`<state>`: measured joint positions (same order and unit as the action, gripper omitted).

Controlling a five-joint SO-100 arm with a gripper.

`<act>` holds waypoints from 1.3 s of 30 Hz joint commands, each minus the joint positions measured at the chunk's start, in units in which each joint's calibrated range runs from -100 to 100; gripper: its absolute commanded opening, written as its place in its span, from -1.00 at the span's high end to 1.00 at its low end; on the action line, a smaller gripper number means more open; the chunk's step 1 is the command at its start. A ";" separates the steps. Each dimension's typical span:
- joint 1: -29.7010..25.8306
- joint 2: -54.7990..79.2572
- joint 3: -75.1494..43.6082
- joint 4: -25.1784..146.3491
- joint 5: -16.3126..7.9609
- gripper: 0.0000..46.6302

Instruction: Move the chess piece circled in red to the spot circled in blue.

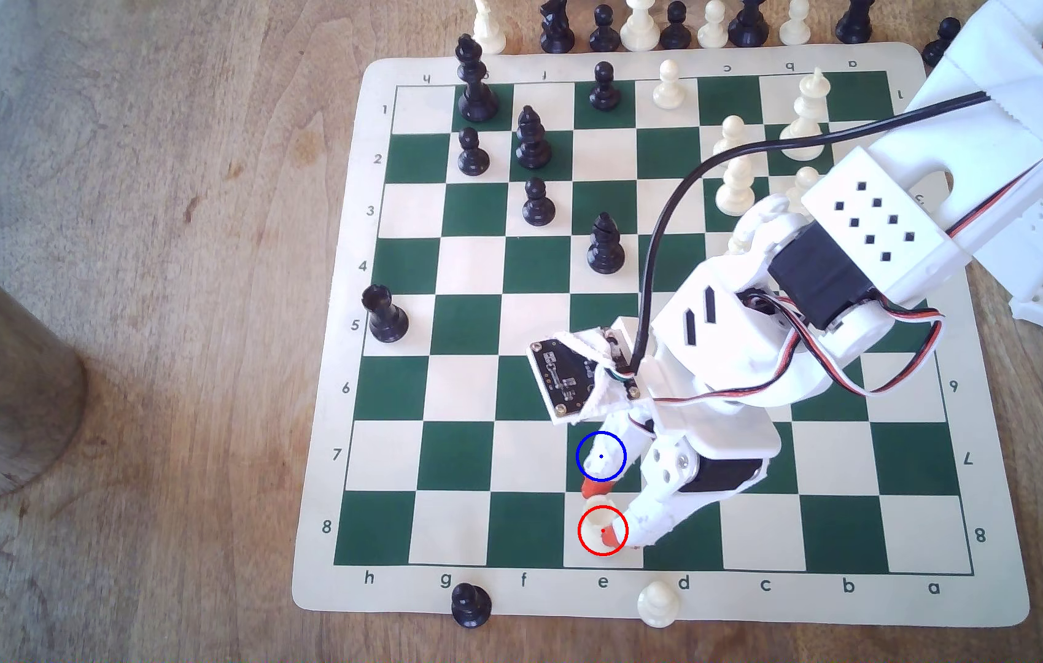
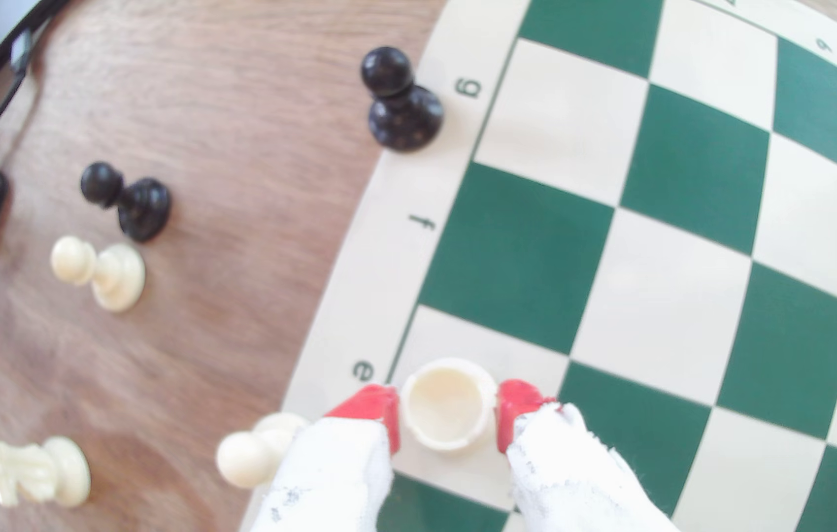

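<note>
In the exterior view the gripper [image 1: 603,513] straddled the cream rook [image 1: 598,524] on its red-ringed square, beside the blue-ringed square [image 1: 601,456]; in the wrist view its red fingertips [image 2: 375,409] flanked the rook [image 2: 447,406], seemingly touching; grasping looked under way; lifting would need firm closure.

The cream rook [image 2: 446,406] stands upright on the cream square beside the letter "e" [image 2: 364,370]. The gripper [image 2: 447,417] brackets it, one red fingertip [image 2: 374,409] on each side, touching or nearly so. A cream pawn [image 2: 252,450] stands just off the board edge near the rook.
</note>
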<state>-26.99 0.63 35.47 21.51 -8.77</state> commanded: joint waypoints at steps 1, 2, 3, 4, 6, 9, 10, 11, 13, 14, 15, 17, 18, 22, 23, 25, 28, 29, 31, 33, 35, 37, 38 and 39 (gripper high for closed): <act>-0.19 -0.80 -5.01 -1.28 -0.98 0.96; -0.19 -1.05 -5.01 -1.37 -1.03 0.99; -0.19 -1.22 -5.01 -1.37 -1.03 0.99; -0.19 -1.48 -4.92 -1.37 -1.12 0.99; -0.19 -2.92 -4.74 -1.37 -1.95 0.99; -0.03 -5.30 -4.56 -1.53 -2.74 0.99; -0.11 -6.06 -4.19 -2.35 -2.74 0.99; -0.11 -7.84 -4.01 -2.76 -2.74 0.99; -0.11 -9.71 -3.56 -2.76 -2.88 0.99; 0.05 -10.56 -3.20 -2.76 -2.88 0.99; 0.44 -12.17 -2.02 -2.76 -2.88 0.99; 0.91 -14.38 -0.02 -2.43 -2.78 0.99; 1.06 -15.57 1.06 -2.43 -2.69 0.99; 2.63 -19.64 5.23 -1.78 -2.25 0.99; 2.78 -20.15 5.60 -1.53 -2.20 0.99; 3.10 -21.00 6.41 -0.88 -2.20 0.99; 3.49 -20.41 8.41 -0.79 -1.95 0.99; 3.57 -20.41 9.22 -1.04 -1.90 0.99; 3.64 -20.49 10.67 -1.12 -1.76 0.99; 4.11 -20.66 11.49 -1.20 -1.51 0.99; 4.50 -20.66 11.49 -1.20 -1.37 0.99; 4.89 -19.98 11.13 -1.28 -1.22 0.99; 4.89 -19.56 11.13 -1.45 -1.17 0.99; 4.97 -19.22 11.04 -1.69 -1.12 0.99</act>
<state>-22.42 -15.29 48.31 20.80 -10.18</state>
